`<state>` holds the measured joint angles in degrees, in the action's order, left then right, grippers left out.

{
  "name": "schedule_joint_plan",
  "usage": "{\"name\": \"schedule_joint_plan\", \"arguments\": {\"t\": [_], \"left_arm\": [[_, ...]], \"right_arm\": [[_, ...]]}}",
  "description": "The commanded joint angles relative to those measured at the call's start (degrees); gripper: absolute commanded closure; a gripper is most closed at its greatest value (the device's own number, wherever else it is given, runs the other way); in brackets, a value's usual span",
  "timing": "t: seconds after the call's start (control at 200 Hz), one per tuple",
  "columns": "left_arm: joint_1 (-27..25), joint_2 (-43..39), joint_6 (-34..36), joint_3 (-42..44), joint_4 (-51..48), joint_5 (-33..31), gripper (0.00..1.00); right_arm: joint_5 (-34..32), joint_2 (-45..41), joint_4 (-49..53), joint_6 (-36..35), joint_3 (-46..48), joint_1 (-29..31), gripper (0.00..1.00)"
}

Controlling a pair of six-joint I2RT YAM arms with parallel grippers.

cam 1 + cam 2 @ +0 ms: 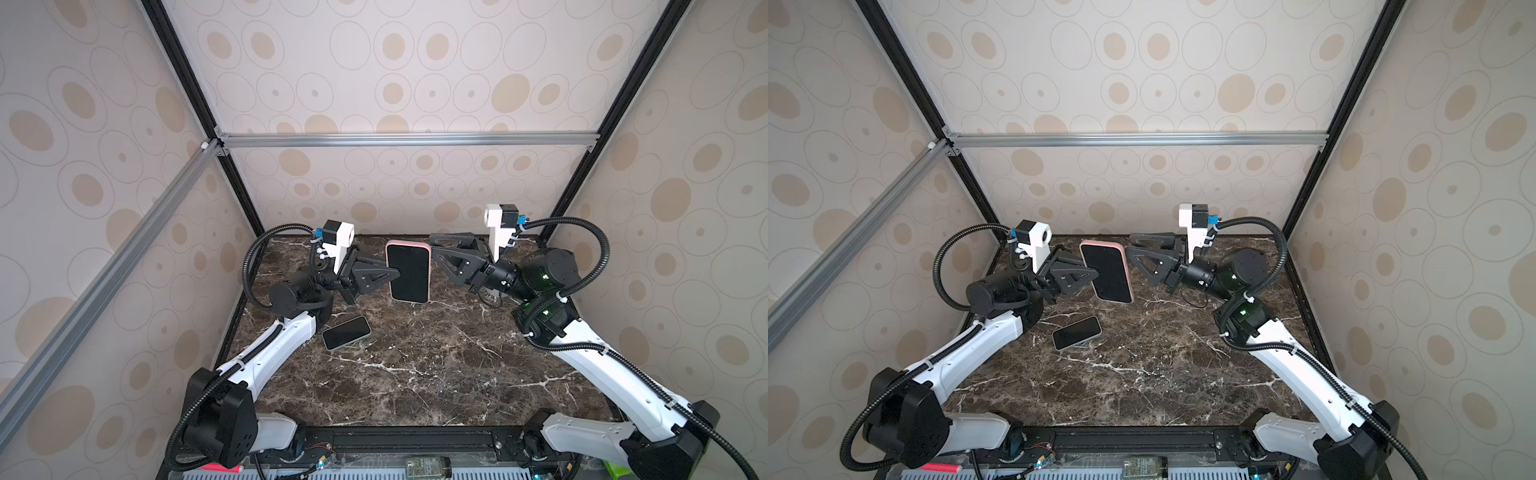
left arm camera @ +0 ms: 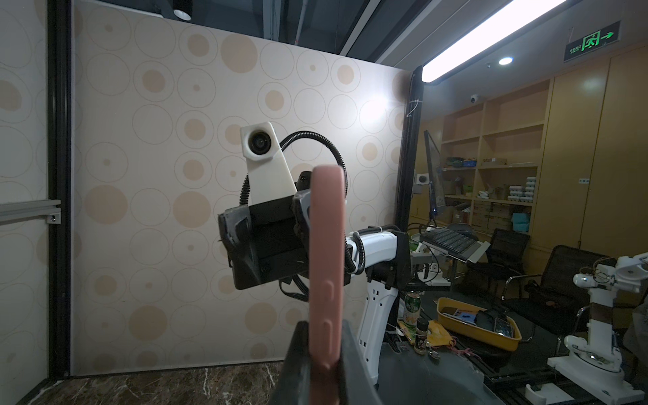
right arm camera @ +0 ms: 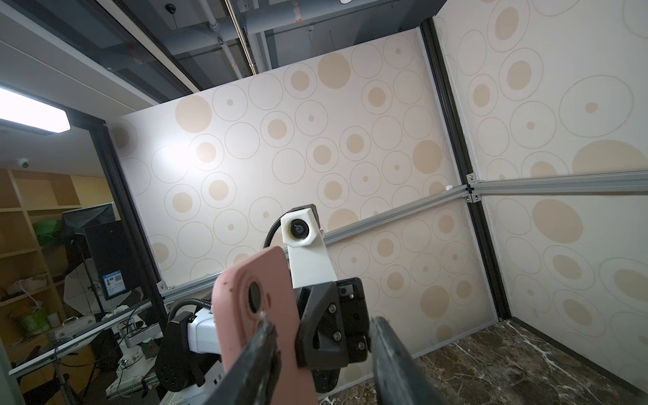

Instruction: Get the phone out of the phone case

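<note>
A black-screened phone [image 1: 409,276] [image 1: 1106,274] sits in a pink phone case [image 1: 407,243] [image 1: 1129,270] and is held upright in the air over the back of the table. My left gripper [image 1: 394,274] [image 1: 1094,274] [image 2: 324,368] is shut on the case's long edge. My right gripper [image 1: 433,246] [image 1: 1128,244] [image 3: 321,319] stands open at the case's upper right corner. In the right wrist view one of its fingertips [image 3: 264,321] rests against the case's pink back [image 3: 242,280] beside the camera hole. Nothing lies between its jaws.
A second dark phone [image 1: 346,332] [image 1: 1076,332] lies flat on the marble table [image 1: 415,374], in front of the left arm. Patterned walls with aluminium rails close in the back and both sides. A small bottle [image 1: 428,466] lies on the front rail.
</note>
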<state>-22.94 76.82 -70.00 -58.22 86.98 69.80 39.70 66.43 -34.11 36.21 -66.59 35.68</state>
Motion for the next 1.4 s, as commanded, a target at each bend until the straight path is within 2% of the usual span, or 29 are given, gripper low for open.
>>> {"name": "schedule_joint_plan", "arguments": {"t": [0.0, 0.22, 0.32, 0.45, 0.725, 0.81, 0.895, 1.025, 1.13, 1.23, 1.26, 1.315, 1.395], "left_arm": [[-0.3, -1.8, 2.4, -0.5, 0.5, -3.3, 1.00], [-0.3, -2.5, 5.2, -0.1, -2.4, -4.3, 1.00], [-0.3, -2.3, 5.5, 0.0, -2.9, -4.4, 1.00], [-0.3, -2.2, 5.4, 0.1, -3.0, -4.9, 1.00], [-0.4, -2.2, 5.3, -0.2, -3.4, -4.2, 1.00], [-0.4, -2.1, 5.3, 0.0, -3.3, -4.1, 1.00], [-0.5, -2.0, 5.3, 0.1, -3.4, -4.1, 1.00], [-0.5, -2.1, 5.9, 0.4, -4.3, -3.9, 1.00], [-0.5, -2.5, 8.3, 0.3, -7.9, -3.6, 1.00], [-0.5, -3.7, 13.7, 0.0, -15.7, -2.8, 1.00], [-0.5, -4.2, 15.5, -0.1, -18.3, -2.4, 0.94], [-0.5, -5.0, 18.7, -0.1, -22.2, -2.1, 0.81], [-0.5, -6.1, 22.3, 0.0, -26.6, -1.8, 0.71]], "right_arm": [[1.6, -1.5, -5.1, -0.6, 1.2, 0.6, 0.54], [-1.0, -4.3, -8.3, -2.7, 4.2, 1.2, 0.54], [1.4, -3.7, -3.5, -5.0, 1.8, 2.0, 0.53], [4.4, -2.4, 0.5, -7.3, 0.2, 3.0, 0.47], [1.1, -1.5, 8.5, -10.6, -1.3, 3.3, 0.52], [0.5, -1.4, 10.5, -11.5, -1.9, 3.2, 0.56], [0.2, -1.3, 10.3, -11.2, -1.8, 3.2, 0.66], [-0.4, -1.5, 10.7, -10.7, -2.0, 3.2, 0.76], [-1.1, -1.7, 14.1, -11.9, -2.9, 3.2, 0.86], [-2.0, -2.3, 18.4, -13.7, -4.1, 3.2, 0.96], [-2.6, -2.6, 20.1, -14.3, -4.5, 3.3, 1.00], [-3.0, -3.1, 22.5, -15.4, -5.4, 3.2, 1.00], [-3.3, -3.5, 26.3, -16.7, -7.0, 3.2, 1.00]]}}
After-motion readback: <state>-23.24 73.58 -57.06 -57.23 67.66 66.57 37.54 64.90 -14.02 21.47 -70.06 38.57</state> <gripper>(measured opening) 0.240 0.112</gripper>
